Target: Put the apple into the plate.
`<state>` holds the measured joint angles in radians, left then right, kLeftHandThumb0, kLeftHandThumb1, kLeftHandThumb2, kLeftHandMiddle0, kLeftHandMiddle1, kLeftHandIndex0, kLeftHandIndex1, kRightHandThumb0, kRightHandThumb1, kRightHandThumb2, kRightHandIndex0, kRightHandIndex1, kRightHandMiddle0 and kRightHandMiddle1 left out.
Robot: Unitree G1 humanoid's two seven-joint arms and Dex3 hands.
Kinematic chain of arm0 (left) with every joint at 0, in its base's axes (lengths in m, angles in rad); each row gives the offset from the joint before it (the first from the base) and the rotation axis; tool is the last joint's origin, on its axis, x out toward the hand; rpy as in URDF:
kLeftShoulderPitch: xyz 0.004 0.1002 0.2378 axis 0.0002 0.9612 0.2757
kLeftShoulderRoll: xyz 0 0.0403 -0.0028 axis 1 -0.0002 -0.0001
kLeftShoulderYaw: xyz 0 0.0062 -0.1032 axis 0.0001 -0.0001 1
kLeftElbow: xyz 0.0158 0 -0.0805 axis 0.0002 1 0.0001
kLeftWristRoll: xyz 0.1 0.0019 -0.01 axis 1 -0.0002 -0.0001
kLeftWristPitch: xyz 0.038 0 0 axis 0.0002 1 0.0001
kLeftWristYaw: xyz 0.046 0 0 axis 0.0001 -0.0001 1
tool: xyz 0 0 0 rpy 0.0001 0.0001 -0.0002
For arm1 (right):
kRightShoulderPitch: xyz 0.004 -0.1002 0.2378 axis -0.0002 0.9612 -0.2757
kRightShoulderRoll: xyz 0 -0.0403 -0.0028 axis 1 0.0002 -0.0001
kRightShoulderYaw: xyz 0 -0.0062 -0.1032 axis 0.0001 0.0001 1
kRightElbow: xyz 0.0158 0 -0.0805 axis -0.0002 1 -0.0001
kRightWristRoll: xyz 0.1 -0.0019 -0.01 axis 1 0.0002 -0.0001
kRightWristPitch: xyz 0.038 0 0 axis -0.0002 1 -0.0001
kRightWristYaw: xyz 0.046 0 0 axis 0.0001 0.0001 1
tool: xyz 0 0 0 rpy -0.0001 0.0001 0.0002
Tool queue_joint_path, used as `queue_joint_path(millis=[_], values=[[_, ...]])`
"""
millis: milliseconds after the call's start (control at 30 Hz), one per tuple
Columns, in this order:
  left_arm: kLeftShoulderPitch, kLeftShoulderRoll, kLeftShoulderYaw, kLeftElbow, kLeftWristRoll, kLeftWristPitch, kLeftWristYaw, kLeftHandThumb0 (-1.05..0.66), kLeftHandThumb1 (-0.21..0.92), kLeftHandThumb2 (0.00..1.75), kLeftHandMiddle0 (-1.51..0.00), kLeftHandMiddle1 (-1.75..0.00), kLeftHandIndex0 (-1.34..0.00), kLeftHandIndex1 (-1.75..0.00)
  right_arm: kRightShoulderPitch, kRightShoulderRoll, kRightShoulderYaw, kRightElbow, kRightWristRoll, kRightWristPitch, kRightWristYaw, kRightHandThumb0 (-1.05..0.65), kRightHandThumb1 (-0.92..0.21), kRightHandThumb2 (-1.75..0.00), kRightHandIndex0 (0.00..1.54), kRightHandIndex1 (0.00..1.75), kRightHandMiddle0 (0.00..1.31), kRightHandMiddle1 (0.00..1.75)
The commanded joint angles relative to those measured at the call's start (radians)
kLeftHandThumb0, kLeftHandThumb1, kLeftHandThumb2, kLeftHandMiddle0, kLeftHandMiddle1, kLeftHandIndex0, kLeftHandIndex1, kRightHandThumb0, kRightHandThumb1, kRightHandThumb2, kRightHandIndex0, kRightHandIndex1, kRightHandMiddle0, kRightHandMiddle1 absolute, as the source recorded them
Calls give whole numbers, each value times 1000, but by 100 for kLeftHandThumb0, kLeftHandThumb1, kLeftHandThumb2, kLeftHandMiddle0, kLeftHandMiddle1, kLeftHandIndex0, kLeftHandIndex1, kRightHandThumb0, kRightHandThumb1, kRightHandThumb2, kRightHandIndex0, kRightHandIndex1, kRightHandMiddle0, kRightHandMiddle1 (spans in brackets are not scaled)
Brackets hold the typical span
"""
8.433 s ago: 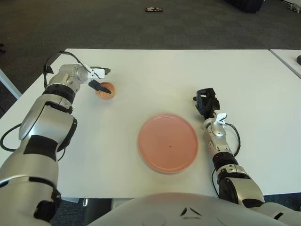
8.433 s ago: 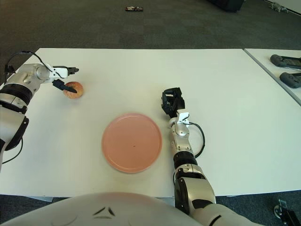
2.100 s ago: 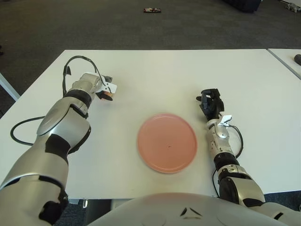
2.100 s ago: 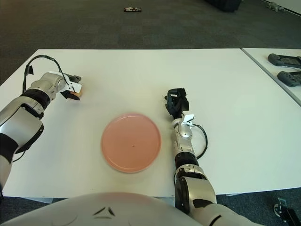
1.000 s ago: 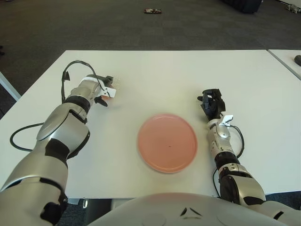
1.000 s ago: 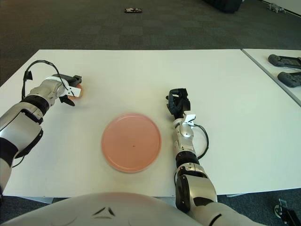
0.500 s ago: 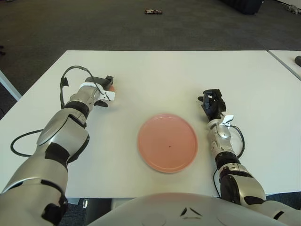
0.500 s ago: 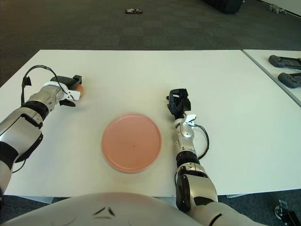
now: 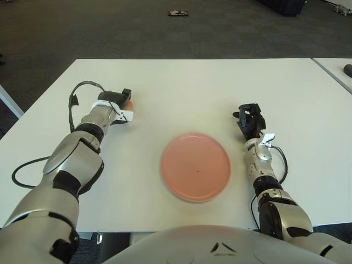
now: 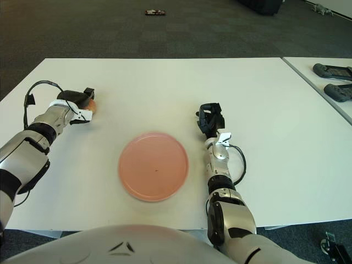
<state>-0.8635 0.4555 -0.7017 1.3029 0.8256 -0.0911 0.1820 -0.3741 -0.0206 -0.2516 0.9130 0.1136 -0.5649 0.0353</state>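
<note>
- Orange-red and mostly hidden, the apple [image 10: 92, 104] lies on the far left part of the white table [image 9: 187, 82], with only a sliver of it showing past the fingers [image 9: 126, 94] of the left hand [image 9: 116, 105].
- That left hand is at the apple: its dark fingers reach over the top and far side, and the dark thumb sits on the near side, so the fruit lies between them.
- Fingers look part-curled around the apple and touching it; whether they are clamped tight or just cupping it I cannot tell from either eye view.
- Judged from this, the step in hand is the grasp itself. The apple appears to be on the tabletop, not lifted.
- Next move calls for a firm closure on the fruit, then a lift clear of the table and a carry towards the robot's right and nearer its body, ending above the plate.
- Pink plate [image 9: 196, 166] lies flat near the table's front edge, well apart from the apple, with nothing on it.
- Right hand [image 9: 249, 119] shows just beside the plate on its right side, fingers drawn in and holding nothing; it takes no part.
- Beyond the table, a small dark object [image 9: 179, 11] lies on the grey carpet.
</note>
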Motion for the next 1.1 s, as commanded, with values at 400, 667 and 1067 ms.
queue_joint_path(millis=[400, 667, 1067], values=[[87, 10, 44, 29, -31, -106, 33, 0, 4, 156, -89, -153, -60, -174, 44, -1, -10, 60, 26, 50, 8, -35, -89, -55, 33, 141, 21, 175], [76, -5, 14, 22, 7, -60, 22, 0, 7, 153, -86, -152, -60, -175, 44, -1, -11, 61, 29, 49, 9, -35, -88, -57, 34, 142, 22, 175], [84, -20, 58, 42, -35, -61, 39, 0, 6, 156, -84, -159, -60, -175, 39, -4, -13, 75, 34, 32, 18, -36, -86, -60, 35, 142, 23, 175]])
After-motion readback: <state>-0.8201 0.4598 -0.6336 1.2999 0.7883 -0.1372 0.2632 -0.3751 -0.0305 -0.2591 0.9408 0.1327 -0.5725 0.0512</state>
